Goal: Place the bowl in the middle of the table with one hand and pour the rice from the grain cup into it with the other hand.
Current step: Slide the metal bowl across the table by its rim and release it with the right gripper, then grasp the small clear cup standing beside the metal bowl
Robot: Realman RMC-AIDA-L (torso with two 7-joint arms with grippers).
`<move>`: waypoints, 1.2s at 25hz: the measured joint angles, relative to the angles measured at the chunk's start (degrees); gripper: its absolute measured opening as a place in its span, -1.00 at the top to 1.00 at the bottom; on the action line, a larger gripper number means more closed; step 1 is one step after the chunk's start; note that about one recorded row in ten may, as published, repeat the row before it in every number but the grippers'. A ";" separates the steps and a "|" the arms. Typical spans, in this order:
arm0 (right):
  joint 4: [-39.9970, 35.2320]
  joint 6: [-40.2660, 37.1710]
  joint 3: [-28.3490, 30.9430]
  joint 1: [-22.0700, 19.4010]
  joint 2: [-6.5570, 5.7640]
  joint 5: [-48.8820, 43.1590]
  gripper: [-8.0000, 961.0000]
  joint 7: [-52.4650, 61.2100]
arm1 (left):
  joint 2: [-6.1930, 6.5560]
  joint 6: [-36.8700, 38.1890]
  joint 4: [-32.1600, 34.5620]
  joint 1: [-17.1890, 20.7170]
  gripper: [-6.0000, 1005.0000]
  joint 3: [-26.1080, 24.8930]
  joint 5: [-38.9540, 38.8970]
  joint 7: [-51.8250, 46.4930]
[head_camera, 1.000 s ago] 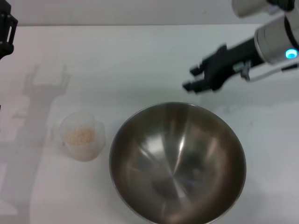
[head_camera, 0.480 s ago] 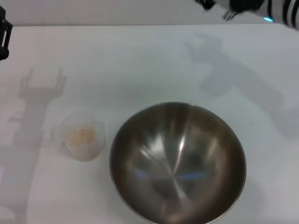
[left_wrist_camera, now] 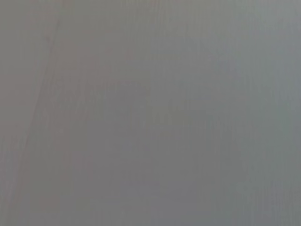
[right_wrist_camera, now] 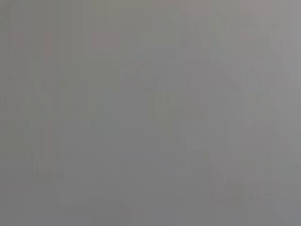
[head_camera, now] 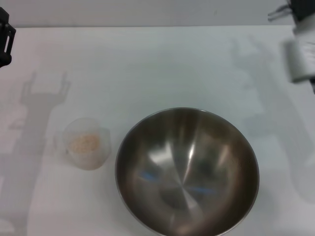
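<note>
The steel bowl (head_camera: 187,172) stands on the white table (head_camera: 157,64), at the front and slightly right of centre, with nothing inside it. To its left, a small gap away, the frosted grain cup (head_camera: 86,143) stands upright with a little heap of rice (head_camera: 84,142) in it. Only a black part of my left gripper (head_camera: 5,37) shows at the far left edge, well behind the cup. My right arm (head_camera: 301,56) is up at the far right edge, and its gripper's fingers are out of view. Both wrist views show only plain grey.
The arms' shadows fall on the table left of the cup (head_camera: 44,93) and at the back right (head_camera: 251,73). The table's far edge (head_camera: 147,26) runs along the back.
My right arm has drawn back from just behind the bowl, rising and swinging out to the far right edge. The bowl, the cup and the left arm have stayed put.
</note>
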 joint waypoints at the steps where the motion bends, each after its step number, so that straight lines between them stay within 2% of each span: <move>1: 4.46 -4.50 0.13 0.64 -0.05 0.01 0.07 7.39 | 0.00 0.00 0.00 0.00 -0.56 0.00 0.00 0.00; 6: 24.31 -15.45 4.87 4.23 -0.38 -0.09 0.07 37.49 | 0.00 1.09 -0.16 2.12 -0.56 1.06 0.22 0.00; 8: 33.03 -17.76 6.36 6.49 -0.60 -0.36 0.07 46.50 | 0.08 4.24 0.18 3.96 -0.56 4.23 0.27 0.00; 9: 36.18 -18.53 6.63 7.44 -0.68 -0.38 0.07 49.47 | 0.16 6.87 0.74 4.97 -0.56 6.70 0.30 0.01; 11: 41.42 -18.88 6.96 8.98 -0.74 -0.31 0.07 52.45 | 0.17 7.81 1.05 5.35 -0.56 7.51 0.30 0.01; 12: 43.47 -18.47 7.26 9.58 -0.73 -0.28 0.07 52.59 | 0.21 11.59 2.36 6.87 -0.56 10.96 0.31 0.04; 15: 43.97 -17.51 7.47 9.77 -0.73 -0.36 0.07 52.21 | 0.24 14.29 2.91 9.11 -0.56 14.34 0.35 0.41; 18: 44.12 -15.76 7.49 10.36 -0.82 -0.50 0.07 51.03 | 0.24 14.29 2.91 9.11 -0.56 14.34 0.35 0.41; 19: 44.15 -15.34 7.49 10.58 -0.84 -0.54 0.07 50.62 | 0.31 14.75 2.99 10.35 -0.56 15.63 0.34 0.54; 20: 44.19 -14.77 7.49 10.89 -0.84 -0.59 0.07 50.09 | 0.31 14.75 2.99 10.35 -0.56 15.63 0.34 0.54; 21: 44.21 -14.28 7.48 11.16 -0.85 -0.61 0.07 49.57 | 0.28 14.68 3.82 13.74 -0.56 19.18 0.33 0.60; 25: 44.26 -13.13 7.46 12.33 -0.86 -0.63 0.07 48.03 | 0.23 14.64 4.26 14.76 -0.56 20.80 0.32 0.61; 26: 44.27 -12.76 7.48 12.64 -0.87 -0.64 0.07 47.90 | 0.07 13.67 4.56 16.61 -0.56 23.23 0.30 0.69; 30: 44.35 -11.35 7.51 13.72 -0.94 -0.65 0.07 47.84 | -0.04 11.94 4.54 17.88 -0.56 24.75 0.26 1.50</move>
